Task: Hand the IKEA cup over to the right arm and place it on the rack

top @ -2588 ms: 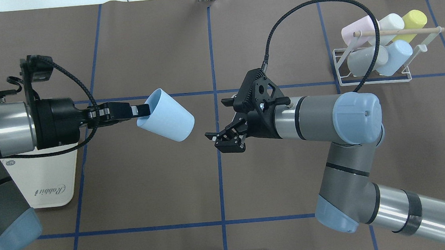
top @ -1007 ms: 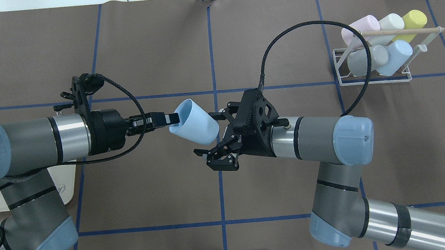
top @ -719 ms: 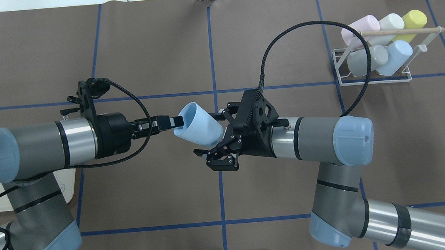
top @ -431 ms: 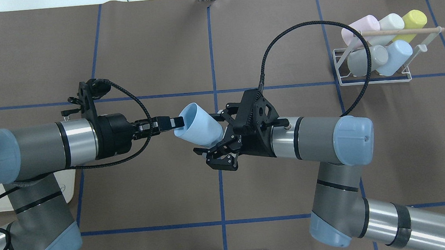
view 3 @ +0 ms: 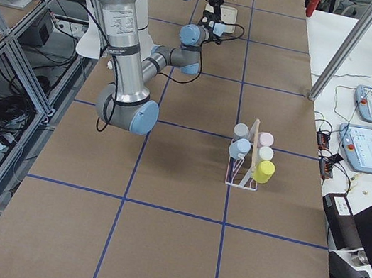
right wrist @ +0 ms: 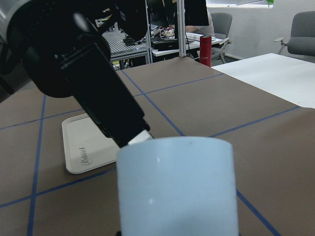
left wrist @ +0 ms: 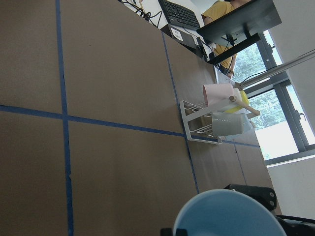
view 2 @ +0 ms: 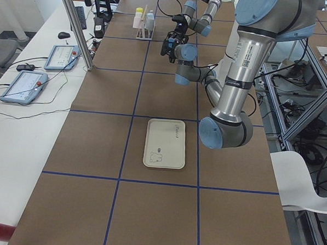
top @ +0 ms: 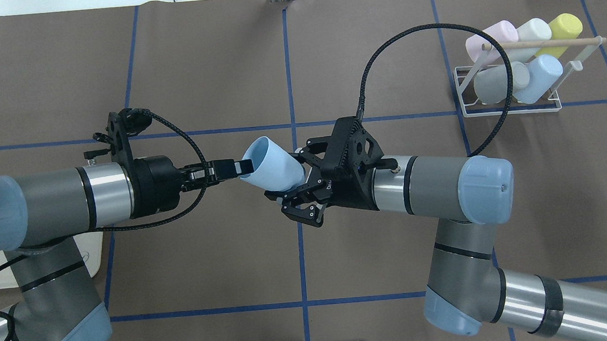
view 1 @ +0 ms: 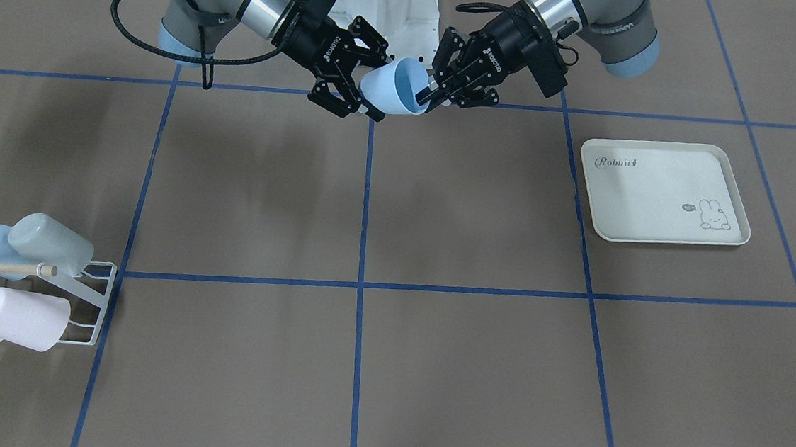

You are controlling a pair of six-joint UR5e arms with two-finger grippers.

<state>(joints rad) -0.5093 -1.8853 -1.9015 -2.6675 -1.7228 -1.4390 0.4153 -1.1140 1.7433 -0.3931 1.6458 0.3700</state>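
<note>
Your left gripper (top: 242, 167) is letting go of the rim of the cup (top: 275, 167), one finger inside the mouth and the other outside the wall. The cup is light blue and hangs in the air above the table (top: 192, 65). It is tipped on its side, with the mouth toward the left gripper and the closed end pointing straight away from it.

That closed end sits inside your right gripper (top: 283, 173). Its jaws are spread, one on each side of the cup. You cannot tell from these views whether the pads touch the wall. In the right wrist view the cup fills the low centre directly ahead of the jaws, with the left gripper black behind it at the rim. The right arm (top: 435, 187) lies nearly level behind its gripper.

Back behind the left gripper, partly under that arm, the cream tray (view 1: 663, 195) lies flat on the table.

Well behind the right gripper, past its wrist and farther out on the table, stands the white wire rack (top: 540, 110). A wooden dowel (top: 542, 43) runs across its top. On it lean a pink cup (top: 488, 39), a white cup (top: 533, 30), a yellow cup (top: 566, 28), a grey cup (top: 494, 84) and a second blue cup (top: 542, 76).
</note>
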